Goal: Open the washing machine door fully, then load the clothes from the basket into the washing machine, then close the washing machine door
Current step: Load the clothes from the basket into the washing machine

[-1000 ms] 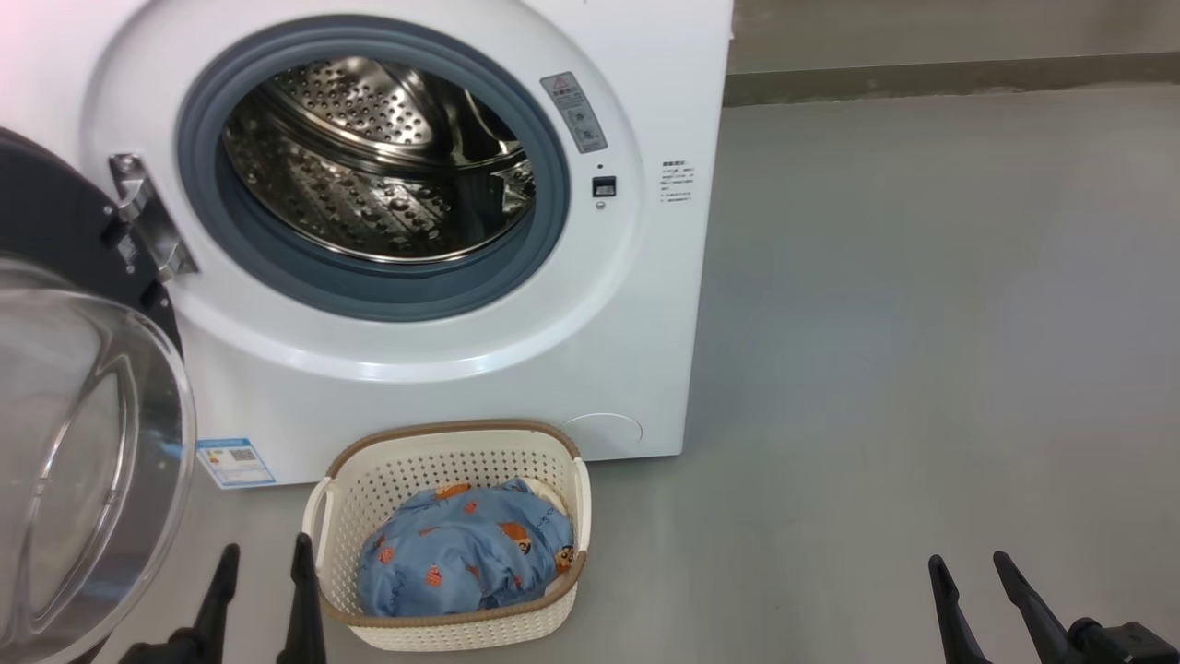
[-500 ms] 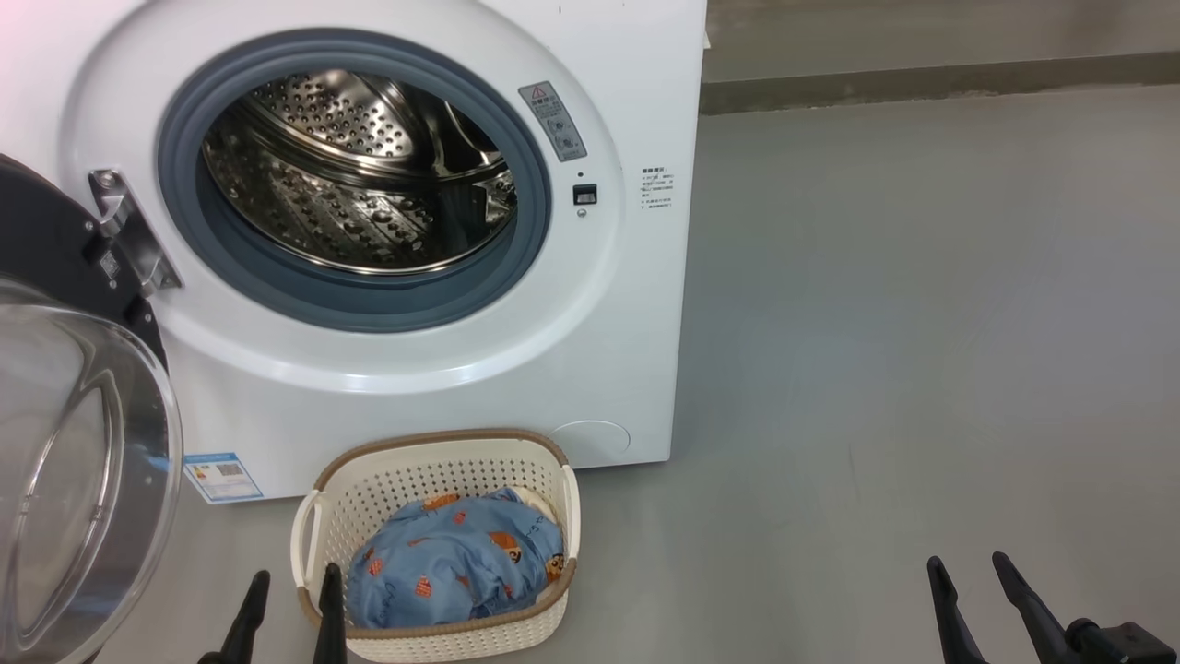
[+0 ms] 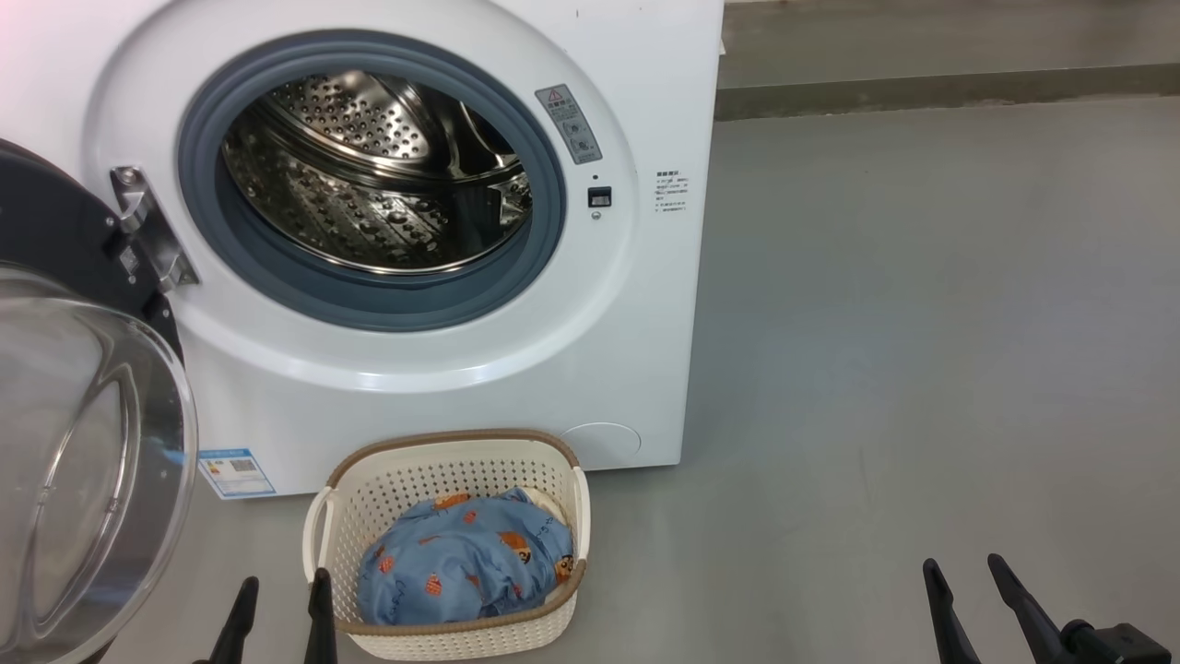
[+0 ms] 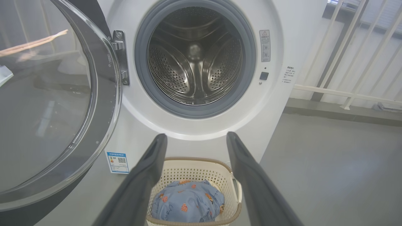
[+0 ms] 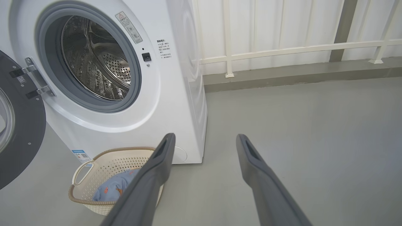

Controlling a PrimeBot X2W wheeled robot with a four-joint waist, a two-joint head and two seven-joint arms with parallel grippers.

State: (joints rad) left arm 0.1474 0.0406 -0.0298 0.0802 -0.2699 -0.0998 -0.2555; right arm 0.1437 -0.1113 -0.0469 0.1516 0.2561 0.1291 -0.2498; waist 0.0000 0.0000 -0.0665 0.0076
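The white washing machine (image 3: 415,387) stands ahead with its steel drum (image 3: 369,184) exposed. Its washing machine door (image 3: 83,443), black ring around domed glass, hangs swung wide open at the left on a metal hinge (image 3: 147,231). On the floor in front sits the cream basket (image 3: 452,544) holding the blue bear-print clothes (image 3: 461,563). My left gripper (image 3: 281,590) is open just left of the basket, nothing between its fingers. My right gripper (image 3: 963,572) is open over bare floor far to the right. In the left wrist view the basket (image 4: 194,166) and clothes (image 4: 188,201) lie between my open fingers.
Grey floor (image 3: 922,323) stretches to the right of the machine. A low kerb (image 3: 949,88) and a white railing (image 5: 282,50) run along the back wall. A small blue label (image 3: 235,472) sits on the machine's lower left front.
The head camera shifted, so the whole scene slid left and back. My left gripper has dropped lower in view and sits nearer the basket's left edge. Both grippers stay open.
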